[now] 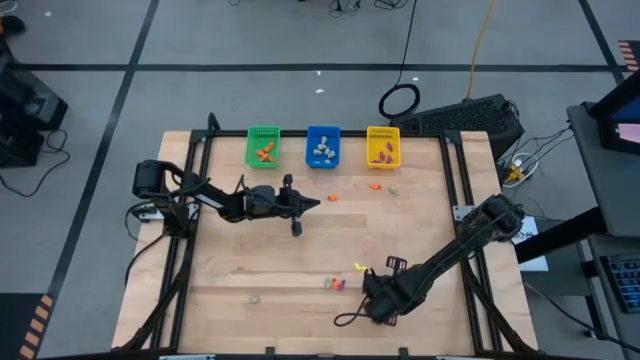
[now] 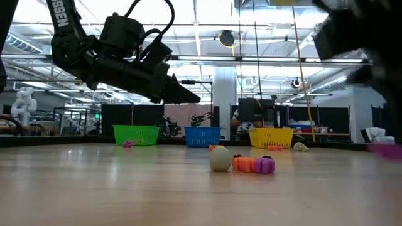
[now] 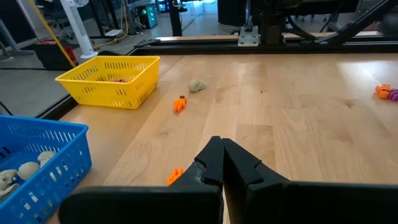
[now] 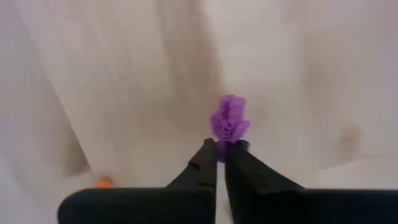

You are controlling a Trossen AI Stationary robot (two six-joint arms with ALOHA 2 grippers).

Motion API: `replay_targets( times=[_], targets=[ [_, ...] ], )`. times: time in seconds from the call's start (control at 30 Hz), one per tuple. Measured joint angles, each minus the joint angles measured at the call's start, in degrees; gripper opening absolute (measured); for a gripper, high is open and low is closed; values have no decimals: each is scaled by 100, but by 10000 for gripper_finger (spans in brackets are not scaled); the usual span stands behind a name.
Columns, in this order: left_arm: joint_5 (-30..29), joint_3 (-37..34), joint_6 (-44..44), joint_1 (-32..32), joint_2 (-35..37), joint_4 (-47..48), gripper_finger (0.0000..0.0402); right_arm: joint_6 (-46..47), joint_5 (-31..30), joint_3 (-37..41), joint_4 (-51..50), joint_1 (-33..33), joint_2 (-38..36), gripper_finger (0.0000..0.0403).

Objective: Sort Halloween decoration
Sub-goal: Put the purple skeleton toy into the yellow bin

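Your left gripper [image 1: 312, 205] hangs mid-table with its fingers pressed together, holding nothing. Your right gripper [image 4: 221, 148], low at the near edge, is clamped on a purple trinket [image 4: 229, 119], which seemingly points lengthwise away from the fingertips. No writing is legible there.

In the low view, white capital letters run down the dark robot arm segment [image 2: 63, 25] at the upper left of the frame; only the ending "SSEN" can be read, the start being cut off by the frame's edge. Nothing else is legible in any view.
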State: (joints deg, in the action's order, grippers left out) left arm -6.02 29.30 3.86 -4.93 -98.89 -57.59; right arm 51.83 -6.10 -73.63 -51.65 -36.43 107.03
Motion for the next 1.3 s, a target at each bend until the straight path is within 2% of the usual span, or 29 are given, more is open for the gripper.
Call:
replay_targets(
  times=[0.23,0.33,0.43,0.57,0.73,0.83,1.1,1.2,1.3],
  targets=[
    [0,0,0,2,0,-5,0,57,-873,-1,-234,191,-689,2],
    [0,0,0,2,0,-15,0,102,-1329,-2,-622,453,-965,2],
    [0,0,-2,2,0,-13,0,69,-1521,-2,-938,754,-1150,2],
    [0,0,-2,0,0,-9,0,-167,-1213,23,-786,1071,-1292,1],
    [0,0,102,1,0,-8,0,-150,-467,254,325,1135,-1184,7],
    [0,0,103,2,0,7,0,103,-262,377,666,1083,-985,33],
    [1,0,98,2,0,14,0,272,21,393,762,966,-408,133],
    [0,0,101,2,0,14,0,175,36,393,802,969,-276,151],
    [0,0,100,2,0,14,0,86,-26,393,833,1000,-198,152]
  ],
)
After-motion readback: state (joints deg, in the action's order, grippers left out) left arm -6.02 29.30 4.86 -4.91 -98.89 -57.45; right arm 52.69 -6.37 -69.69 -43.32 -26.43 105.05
